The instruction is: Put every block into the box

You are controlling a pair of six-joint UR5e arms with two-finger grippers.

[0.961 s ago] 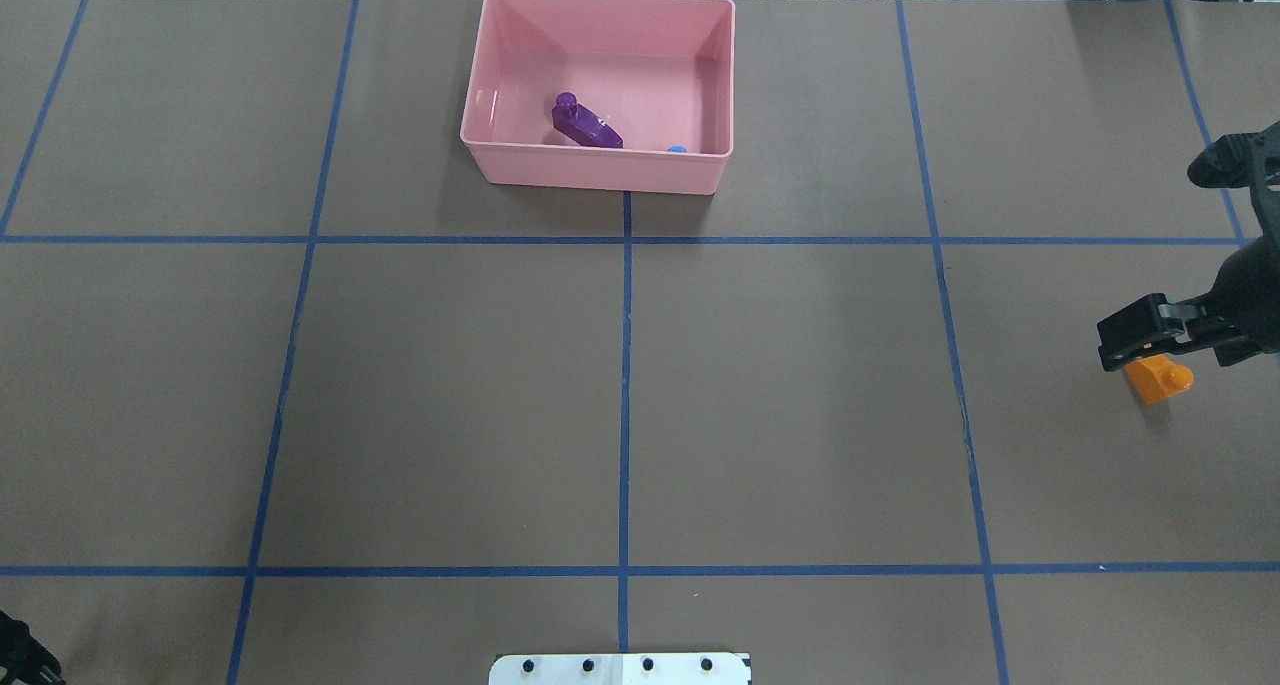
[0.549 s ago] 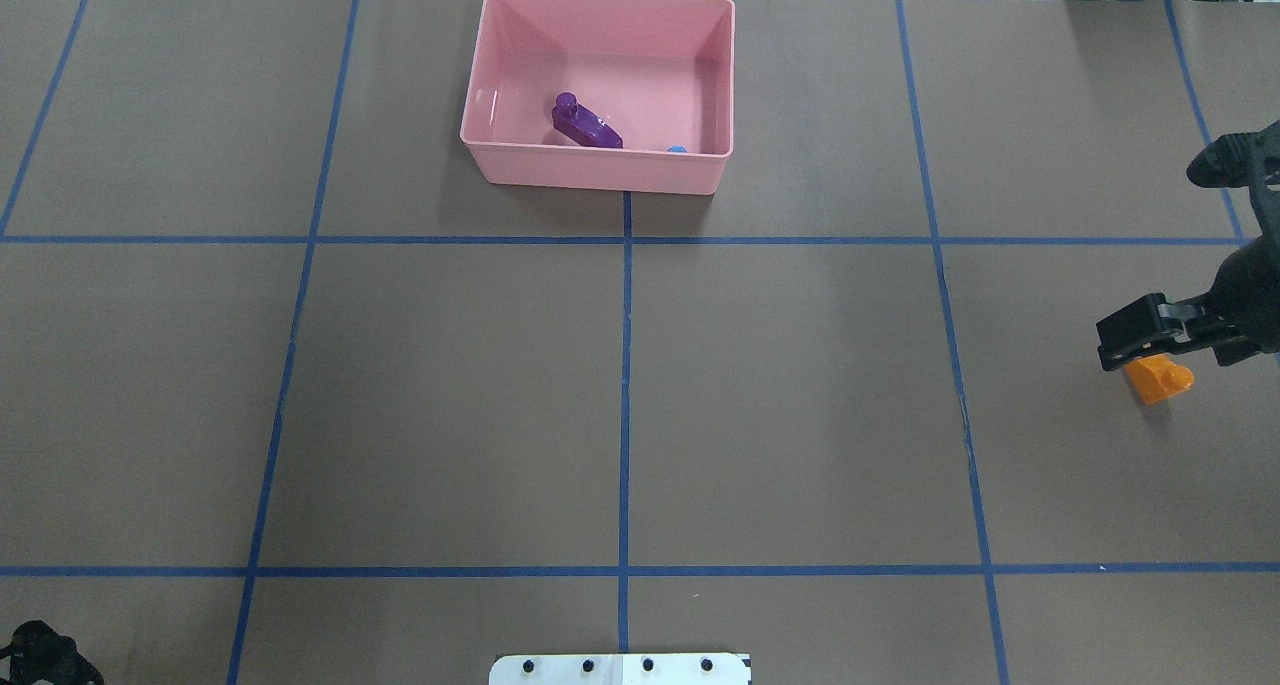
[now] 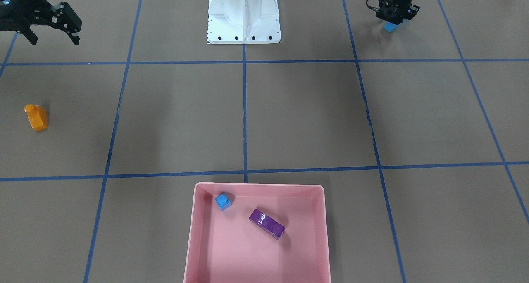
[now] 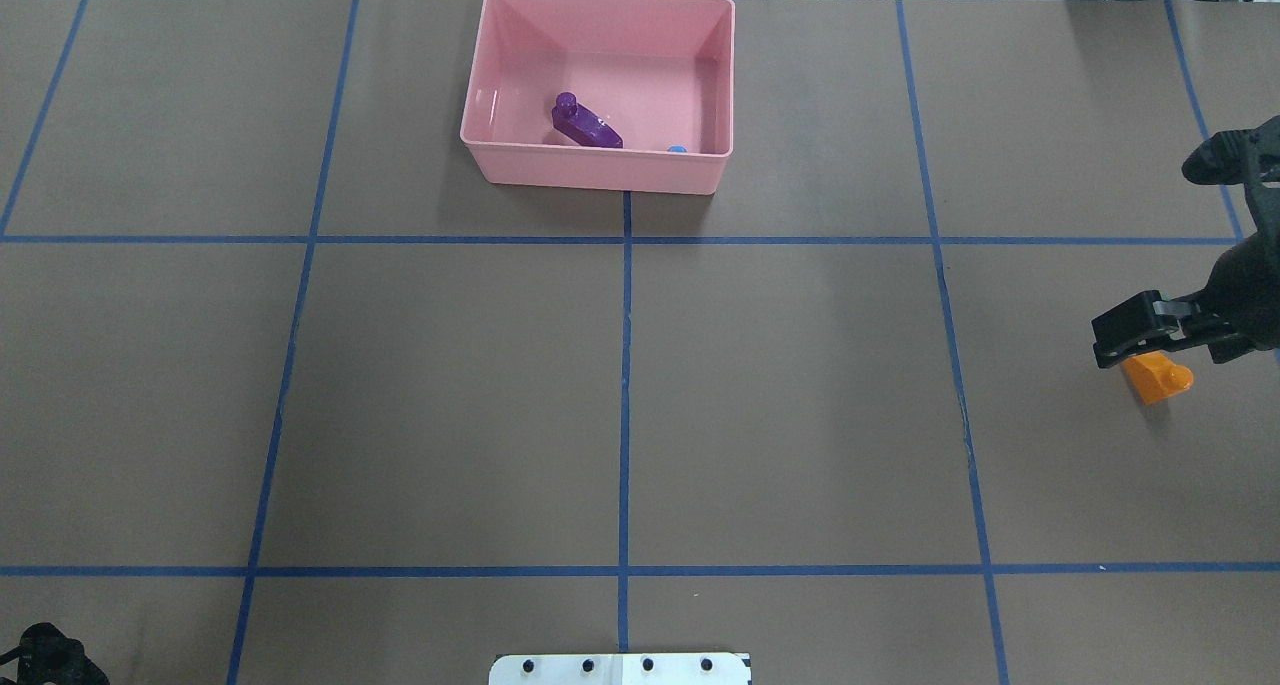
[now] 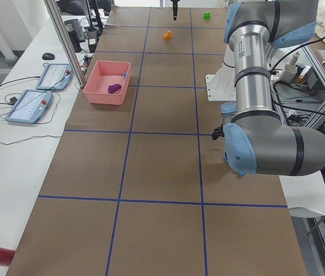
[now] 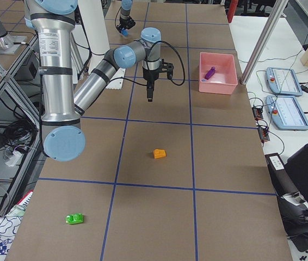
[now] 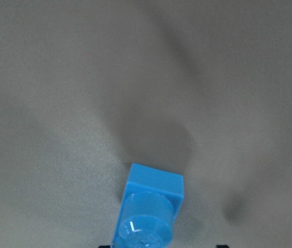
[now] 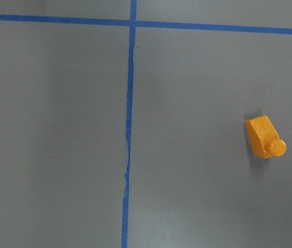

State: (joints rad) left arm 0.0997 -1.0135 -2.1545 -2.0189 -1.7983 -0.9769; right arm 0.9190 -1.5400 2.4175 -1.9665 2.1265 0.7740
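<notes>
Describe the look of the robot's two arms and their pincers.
Both are built alike. The left arm and right arm are round silver tubes, with dark grey joint housings closed by pale blue caps. A thin black cable loops off each wrist. The left pincer and right pincer are black, blocky and two-fingered; the right one shows small silver screws. No lettering is legible.

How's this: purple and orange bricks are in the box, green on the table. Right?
No: the orange brick lies on the table, outside the box, as the front-facing view shows. The purple brick is in it, the green brick on the table.
</notes>
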